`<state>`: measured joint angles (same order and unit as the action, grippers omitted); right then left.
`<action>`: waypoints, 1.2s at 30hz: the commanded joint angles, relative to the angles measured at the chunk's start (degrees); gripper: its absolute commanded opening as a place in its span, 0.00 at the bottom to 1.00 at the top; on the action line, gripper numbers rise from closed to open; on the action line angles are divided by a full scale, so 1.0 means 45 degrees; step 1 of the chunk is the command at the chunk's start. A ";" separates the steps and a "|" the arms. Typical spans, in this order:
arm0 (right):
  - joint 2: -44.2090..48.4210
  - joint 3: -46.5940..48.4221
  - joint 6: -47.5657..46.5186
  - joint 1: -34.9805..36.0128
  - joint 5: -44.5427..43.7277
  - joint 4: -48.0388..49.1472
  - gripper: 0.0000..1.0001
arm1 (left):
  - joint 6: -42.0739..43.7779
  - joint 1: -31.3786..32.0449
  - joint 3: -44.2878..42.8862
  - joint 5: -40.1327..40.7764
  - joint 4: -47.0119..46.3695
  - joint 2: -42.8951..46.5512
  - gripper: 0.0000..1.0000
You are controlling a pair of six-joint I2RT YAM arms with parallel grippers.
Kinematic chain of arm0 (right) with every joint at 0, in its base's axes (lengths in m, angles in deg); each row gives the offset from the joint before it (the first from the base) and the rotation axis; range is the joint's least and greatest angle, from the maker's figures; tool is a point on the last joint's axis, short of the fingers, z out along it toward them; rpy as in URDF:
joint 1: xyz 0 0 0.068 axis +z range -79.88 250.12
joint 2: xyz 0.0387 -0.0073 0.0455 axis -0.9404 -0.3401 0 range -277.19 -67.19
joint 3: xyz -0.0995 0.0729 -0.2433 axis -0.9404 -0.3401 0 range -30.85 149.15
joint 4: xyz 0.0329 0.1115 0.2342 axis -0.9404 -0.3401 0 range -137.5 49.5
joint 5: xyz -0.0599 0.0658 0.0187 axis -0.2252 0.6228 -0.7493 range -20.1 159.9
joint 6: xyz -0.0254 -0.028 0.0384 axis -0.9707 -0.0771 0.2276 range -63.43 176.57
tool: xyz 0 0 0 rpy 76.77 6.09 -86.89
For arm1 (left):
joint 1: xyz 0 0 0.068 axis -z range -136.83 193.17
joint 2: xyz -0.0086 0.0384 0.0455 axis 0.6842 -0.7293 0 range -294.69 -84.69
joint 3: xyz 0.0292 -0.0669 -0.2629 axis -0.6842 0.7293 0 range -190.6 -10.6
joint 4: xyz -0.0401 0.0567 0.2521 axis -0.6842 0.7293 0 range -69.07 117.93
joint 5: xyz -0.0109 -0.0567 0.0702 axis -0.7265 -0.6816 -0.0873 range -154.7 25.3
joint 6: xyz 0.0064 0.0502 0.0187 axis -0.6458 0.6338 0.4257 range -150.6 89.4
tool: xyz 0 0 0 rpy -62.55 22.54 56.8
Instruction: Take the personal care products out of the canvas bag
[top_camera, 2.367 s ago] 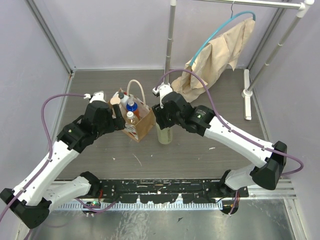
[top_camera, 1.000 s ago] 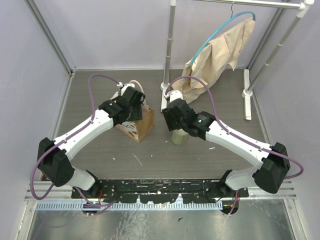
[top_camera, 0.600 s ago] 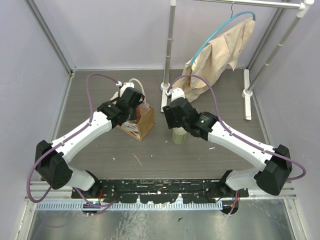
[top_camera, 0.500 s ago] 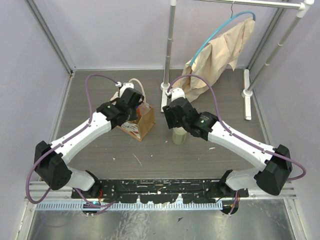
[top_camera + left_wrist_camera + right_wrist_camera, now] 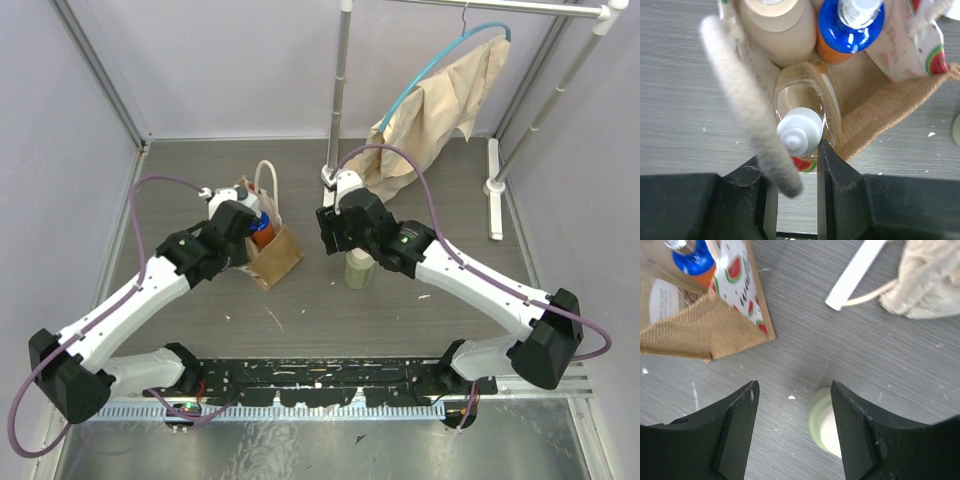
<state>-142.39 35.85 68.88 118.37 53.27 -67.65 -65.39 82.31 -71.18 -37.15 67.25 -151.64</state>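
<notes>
Left wrist view: left gripper (image 5: 792, 167) is closed in on the white cap of the slim amber bottle (image 5: 807, 100). One finger (image 5: 832, 170) presses the cap's side. The other finger is partly hidden behind a cream loop handle (image 5: 740, 95) that crosses the left half of the frame. This bottle stands inside the canvas bag (image 5: 885, 107), at lower centre. At the top edge, the tan bottle with peach cap (image 5: 777, 30) and a blue-capped orange bottle (image 5: 850, 27) also sit in the bag.

Top external view: the bag (image 5: 278, 255) rests left of centre on the grey table (image 5: 300, 320).

Right wrist view: right gripper (image 5: 793, 386) has its jaws apart and holds nothing. The olive-green bottle (image 5: 826, 424) stands upright on the table below them, nearer the right-hand finger. It is apart from the bag (image 5: 715, 327) at upper left.
</notes>
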 commanded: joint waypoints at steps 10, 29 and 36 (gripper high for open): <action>-0.2286 0.3206 -0.0795 0.1178 0.4395 0.2599 0.64 | -0.0024 -0.0631 0.0242 0.0957 0.1701 0.0709 0.71; -0.7059 0.5970 -0.1075 0.0759 0.4509 0.3802 0.60 | -0.0873 -0.0631 -0.0491 -0.2344 0.1321 0.3763 0.66; -0.7723 0.6171 -0.1056 0.0651 0.3793 0.4004 0.59 | -0.1079 -0.0635 -0.0913 -0.3653 0.1347 0.4163 0.64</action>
<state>-176.11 61.14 64.47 121.41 73.30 -52.42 -69.34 79.53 -72.60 -48.23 74.33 -133.68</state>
